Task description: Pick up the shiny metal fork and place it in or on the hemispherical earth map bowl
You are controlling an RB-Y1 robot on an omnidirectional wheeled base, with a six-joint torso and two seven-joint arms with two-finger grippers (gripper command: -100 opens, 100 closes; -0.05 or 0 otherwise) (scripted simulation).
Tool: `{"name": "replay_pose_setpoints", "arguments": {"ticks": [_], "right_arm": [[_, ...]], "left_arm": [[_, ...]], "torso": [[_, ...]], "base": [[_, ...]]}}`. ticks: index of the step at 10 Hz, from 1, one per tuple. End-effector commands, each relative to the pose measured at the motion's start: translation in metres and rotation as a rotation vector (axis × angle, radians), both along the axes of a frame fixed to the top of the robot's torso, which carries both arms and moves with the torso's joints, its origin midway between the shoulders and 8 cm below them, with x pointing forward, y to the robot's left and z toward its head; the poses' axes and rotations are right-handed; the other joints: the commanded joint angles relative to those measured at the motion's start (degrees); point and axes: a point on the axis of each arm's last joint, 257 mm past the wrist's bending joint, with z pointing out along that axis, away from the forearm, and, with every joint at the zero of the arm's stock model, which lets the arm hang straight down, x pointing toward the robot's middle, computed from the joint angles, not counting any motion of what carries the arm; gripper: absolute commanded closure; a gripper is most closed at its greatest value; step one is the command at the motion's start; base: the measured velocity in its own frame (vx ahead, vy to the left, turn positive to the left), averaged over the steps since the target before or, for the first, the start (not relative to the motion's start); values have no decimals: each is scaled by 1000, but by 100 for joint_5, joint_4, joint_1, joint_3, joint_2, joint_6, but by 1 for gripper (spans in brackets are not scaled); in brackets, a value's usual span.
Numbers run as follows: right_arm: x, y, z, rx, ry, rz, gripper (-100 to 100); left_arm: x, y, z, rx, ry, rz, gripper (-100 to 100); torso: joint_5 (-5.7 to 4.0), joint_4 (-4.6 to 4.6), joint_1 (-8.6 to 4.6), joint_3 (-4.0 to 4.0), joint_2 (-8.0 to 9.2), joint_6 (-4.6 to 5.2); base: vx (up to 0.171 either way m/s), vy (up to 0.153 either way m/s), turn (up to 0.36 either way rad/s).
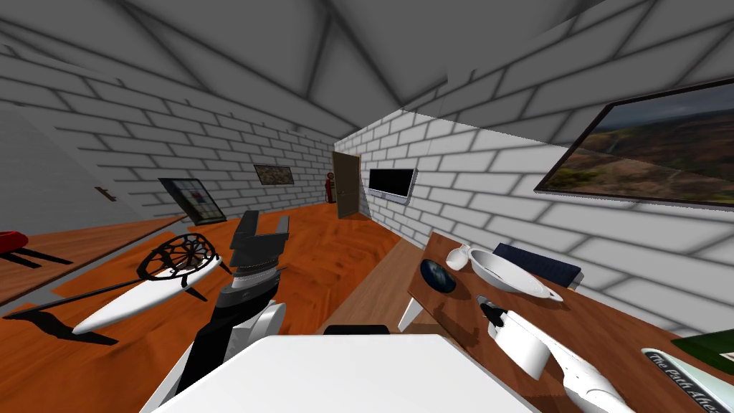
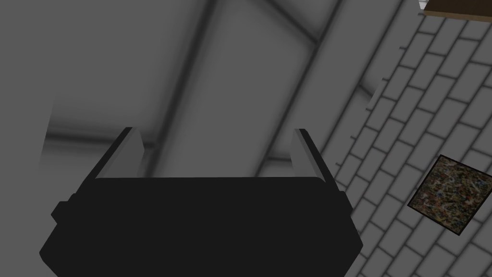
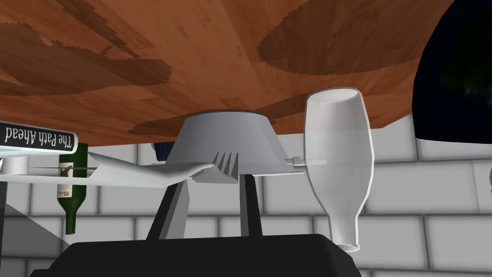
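The right gripper pinches the fork near its neck. The fork's long axis lies crosswise to the fingers, with the handle running out toward the book. From this gripper, the dark blue bowl sits near, to the left and slightly farther, at the worktop's left edge. A white dish lies beyond on the right. The left gripper is raised well apart, fingers spread.

Fork matt grey, table wood w/ grain, bottle prob. glass
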Motion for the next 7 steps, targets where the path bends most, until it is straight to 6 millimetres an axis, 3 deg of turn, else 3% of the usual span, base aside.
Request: {"name": "replay_pose_setpoints", "arguments": {"ticks": [1,7], "right_arm": [[17,1,20,-20,-24,14,100],[53,13,75,-53,-74,52,100]], "left_arm": [[0,0,0,0,0,0,0],[0,0,0,0,0,0,0]], "torso": [[0,0,0,0,0,0],[-5,-6,-2,-7,-9,-3]], "base": [[61,96,-69],[69,82,-53]]}}
